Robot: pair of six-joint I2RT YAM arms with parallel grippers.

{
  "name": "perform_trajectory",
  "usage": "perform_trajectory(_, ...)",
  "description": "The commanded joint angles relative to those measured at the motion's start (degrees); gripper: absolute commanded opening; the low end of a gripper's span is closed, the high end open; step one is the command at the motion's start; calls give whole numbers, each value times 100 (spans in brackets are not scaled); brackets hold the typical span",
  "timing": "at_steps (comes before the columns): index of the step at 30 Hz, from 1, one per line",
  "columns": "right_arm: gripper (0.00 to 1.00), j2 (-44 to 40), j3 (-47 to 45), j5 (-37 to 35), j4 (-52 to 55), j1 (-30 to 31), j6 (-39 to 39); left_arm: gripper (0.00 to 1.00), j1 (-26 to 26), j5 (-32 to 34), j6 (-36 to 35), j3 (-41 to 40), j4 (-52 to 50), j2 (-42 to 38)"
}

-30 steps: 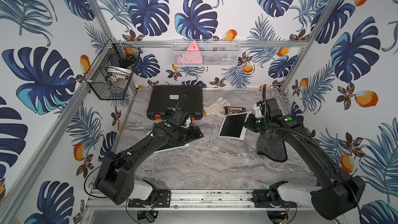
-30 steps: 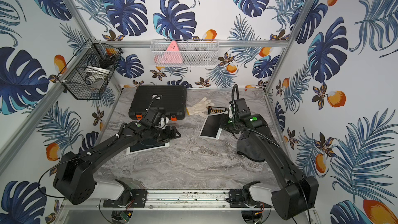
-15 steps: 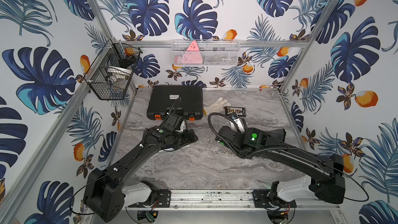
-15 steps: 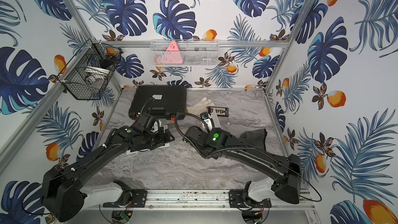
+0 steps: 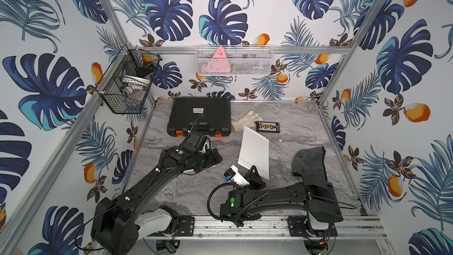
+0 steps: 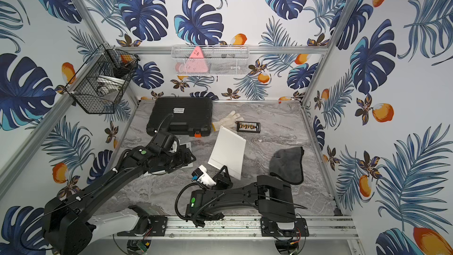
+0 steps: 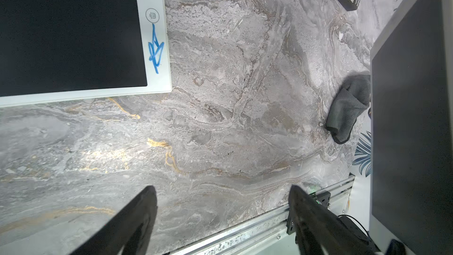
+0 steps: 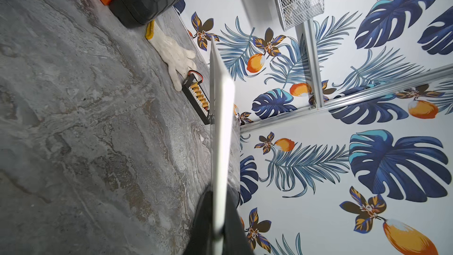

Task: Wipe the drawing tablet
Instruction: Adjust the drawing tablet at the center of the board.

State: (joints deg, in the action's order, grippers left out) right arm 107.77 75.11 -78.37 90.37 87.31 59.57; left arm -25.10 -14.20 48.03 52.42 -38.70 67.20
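Note:
A white-framed drawing tablet (image 7: 73, 33) with a black screen lies flat on the marble table, half hidden under my left arm in both top views. Blue scribbles (image 7: 155, 52) mark its frame. My left gripper (image 7: 223, 207) hovers open over bare table beside it, holding nothing. A second white tablet (image 5: 253, 153) is held tilted in the air above mid-table, white back up, its dark screen (image 7: 411, 118) facing my left wrist. My right gripper (image 5: 255, 171) is shut on its lower edge (image 8: 221, 131). A grey cloth (image 5: 310, 163) lies crumpled at the right, touched by neither gripper.
A black tool case (image 5: 199, 116) with orange latches sits at the back left. A white glove (image 5: 245, 121) and a small black connector board (image 5: 268, 126) lie behind the tilted tablet. Wire baskets (image 5: 127, 82) hang on the walls. The metal rail (image 5: 245, 226) runs along the front edge.
My right arm swung from the back right to the front middle, carrying the white tablet, which is now held with its white back up. My left gripper drew slightly toward the front.

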Motion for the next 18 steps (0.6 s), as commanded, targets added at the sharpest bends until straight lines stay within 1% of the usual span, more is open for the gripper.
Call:
perform_trajectory(1,0,207,-47,-442,620,23,397,88,28,242,12,-42,-190,-88)
perform_trajectory(10,0,1084,-97,-406,614,102,375,89,277,35,-159,-175,-61,-18)
perform_trajectory(11,0,1152,-101,-349,551,121,342,89,325,-13,-180,-195,-42,-5)
perform_trajectory(12,0,1175,-111,-230,328,128,122,89,370,-59,-185,-215,-8,7)
perform_trajectory(13,0,1136,-148,-81,34,133,-178,89,406,-103,-189,-241,23,16)
perform_trajectory(14,0,1012,-220,155,-492,133,-682,89,447,-147,-189,-273,54,31)
perform_trajectory(15,0,707,-371,503,-1321,150,-1516,89,469,-177,-200,-291,98,59)
perform_trajectory(17,0,-18,-770,1277,-2814,164,-2815,89,486,-228,-222,-311,162,107)
perform_trajectory(18,0,-344,-964,1524,-3510,164,-3463,89,491,-253,-231,-312,187,135)
